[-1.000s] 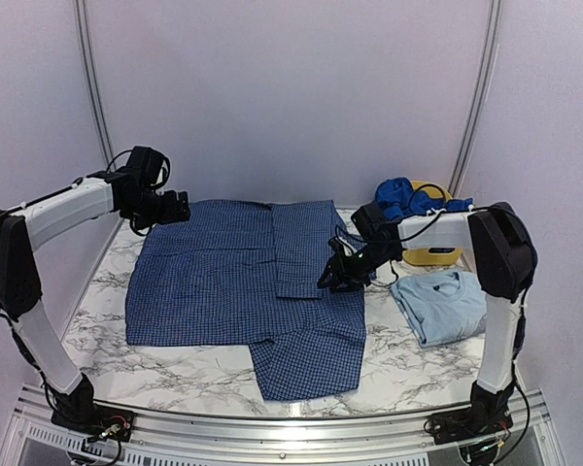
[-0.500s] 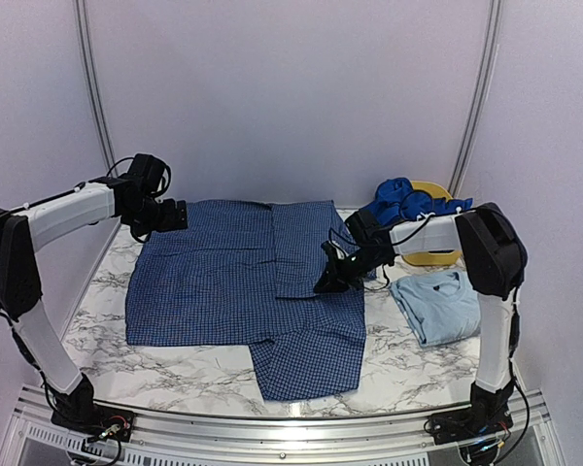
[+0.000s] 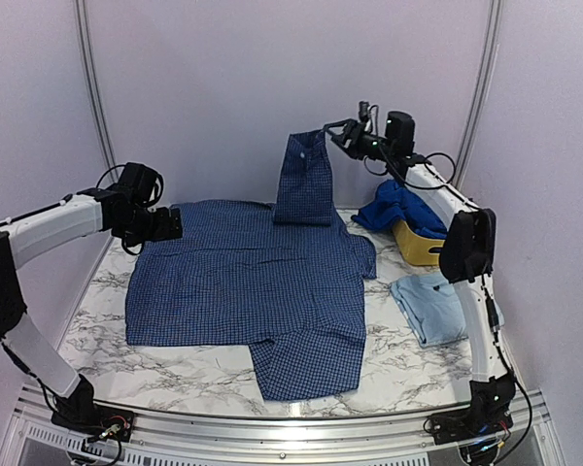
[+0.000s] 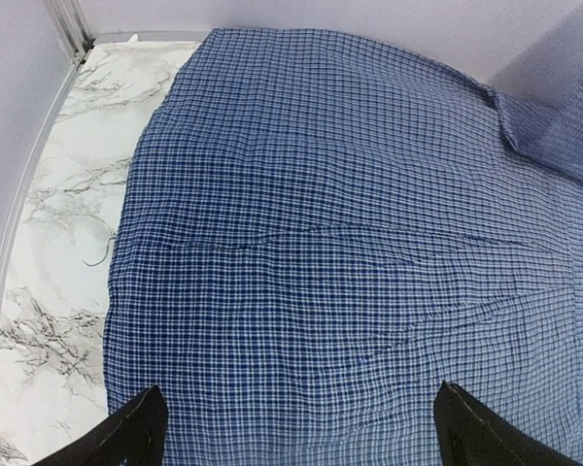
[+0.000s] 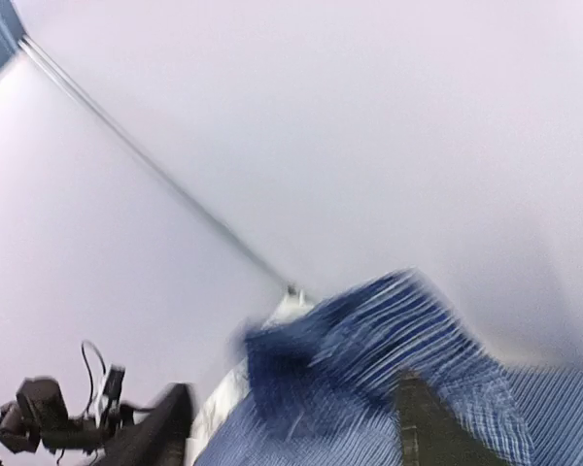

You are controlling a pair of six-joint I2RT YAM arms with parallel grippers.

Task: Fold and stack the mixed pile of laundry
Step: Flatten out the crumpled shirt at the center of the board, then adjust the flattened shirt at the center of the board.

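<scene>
The navy-and-white check shirt (image 3: 243, 282) lies spread flat on the marble table. My right gripper (image 3: 328, 131) is raised high at the back, opening to release a flap of the shirt (image 3: 303, 180) that hangs down from it. The right wrist view is blurred and shows check cloth (image 5: 369, 369) between the fingers. My left gripper (image 3: 170, 223) is open just over the shirt's far left corner. In the left wrist view its fingers (image 4: 136, 432) stand wide apart above the cloth (image 4: 321, 243). The folded sky-blue T-shirt (image 3: 437, 306) lies at the right. The royal-blue piece (image 3: 394, 206) drapes over the basket.
A small yellow basket (image 3: 420, 248) stands at the back right, behind the T-shirt. Bare marble (image 3: 97, 291) shows left of the shirt and along the front edge. White walls with metal rails close in the back and sides.
My right gripper has swung from table level at the shirt's right side up and back, lifting the shirt flap into the air. My left gripper has shifted only slightly.
</scene>
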